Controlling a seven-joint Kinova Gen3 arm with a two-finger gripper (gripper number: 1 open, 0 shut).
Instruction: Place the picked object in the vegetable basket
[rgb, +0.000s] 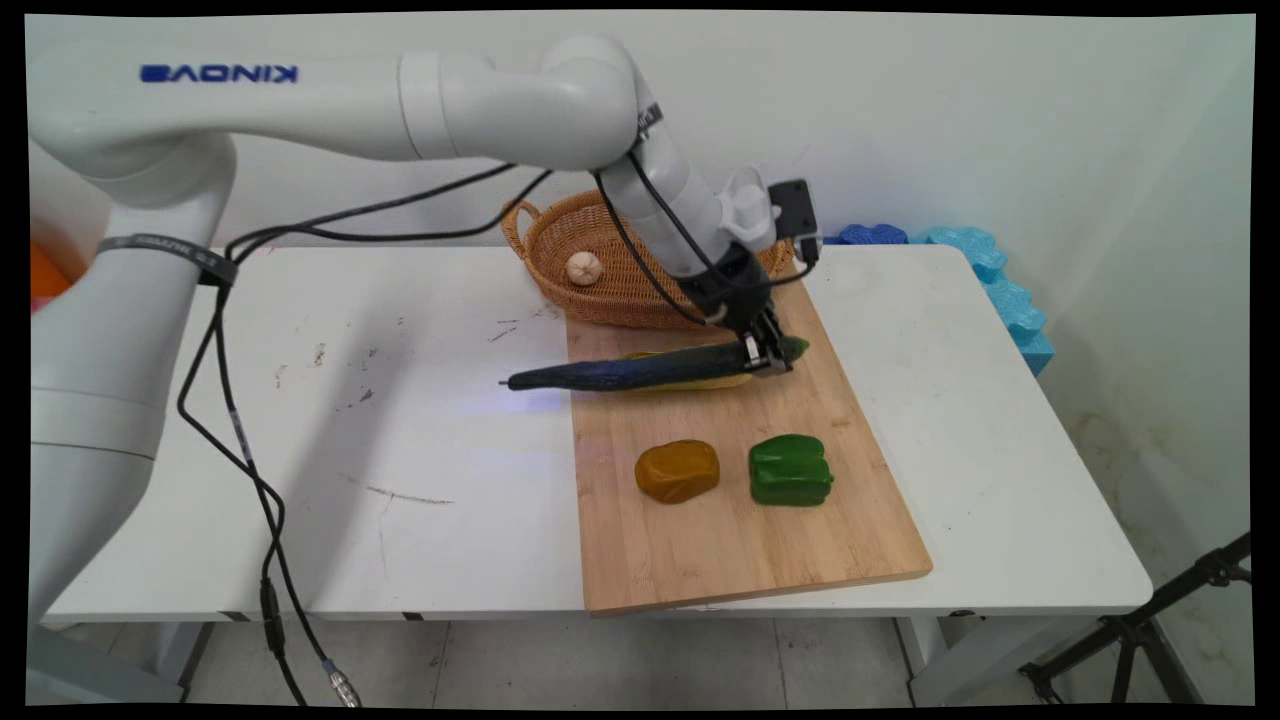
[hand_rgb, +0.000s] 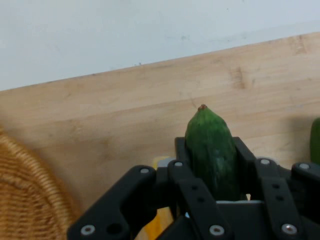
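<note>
Here the gripper (rgb: 768, 352) pinches one long green cucumber (rgb: 640, 370) by its end, over the wooden board (rgb: 740, 540) on the counter (rgb: 400, 480). One yellow pepper (rgb: 677, 470) and one green pepper (rgb: 791, 470) sit nearby. One basket (rgb: 560, 230) holds one pale ball (rgb: 584, 267).

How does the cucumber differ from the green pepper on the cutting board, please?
The cucumber is long, slim and dark; the green pepper is short, blocky and brighter. The cucumber is clamped in the jaws of the gripper, overhanging the cutting board; the pepper sits free, wholly on it. Both are green.
</note>
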